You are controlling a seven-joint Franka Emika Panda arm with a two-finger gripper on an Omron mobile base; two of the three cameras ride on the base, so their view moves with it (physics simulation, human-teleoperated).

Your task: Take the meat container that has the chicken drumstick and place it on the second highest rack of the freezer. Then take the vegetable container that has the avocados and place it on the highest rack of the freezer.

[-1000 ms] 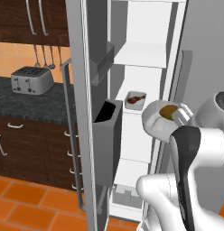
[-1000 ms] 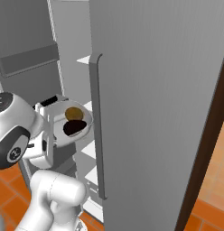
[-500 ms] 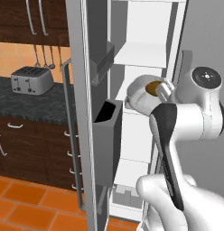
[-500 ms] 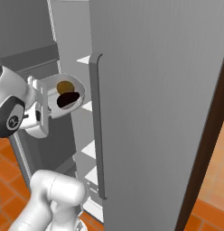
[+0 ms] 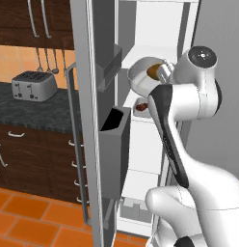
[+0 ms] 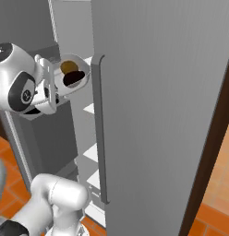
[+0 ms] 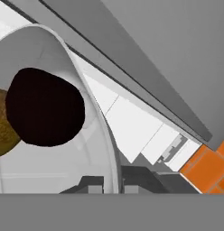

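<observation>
Since the earlier frames the bowl (image 5: pixel 143 77) has risen from about the level of the tray's shelf to the level of the rack above it, and the arm has swung up with it.

Bowl: held in the air at the freezer (image 5: pixel 160 29) opening, level with the upper rack, tilted, not yet resting on any shelf. Claw (image 7: pixel 107 186) pressed together, pinching the bowl's rim. Inside the bowl: one near-black avocado (image 7: pixel 44 107) and one yellowish-brown piece (image 7: pixel 3 124) touching it.

Tray (image 5: pixel 140 107): sits on the freezer shelf just below the bowl, with the drumstick (image 5: pixel 141 104) in it. Judged: first half of the task done, if that shelf is the second highest; the shelf count is partly hidden by the arm.

Left to do, judged: carry the bowl in over the top rack, set it level, let go, back out.

Freezer door (image 5: pixel 87 120) stands wide, left of the bowl, dark bin (image 5: pixel 116 144) on it.
</observation>
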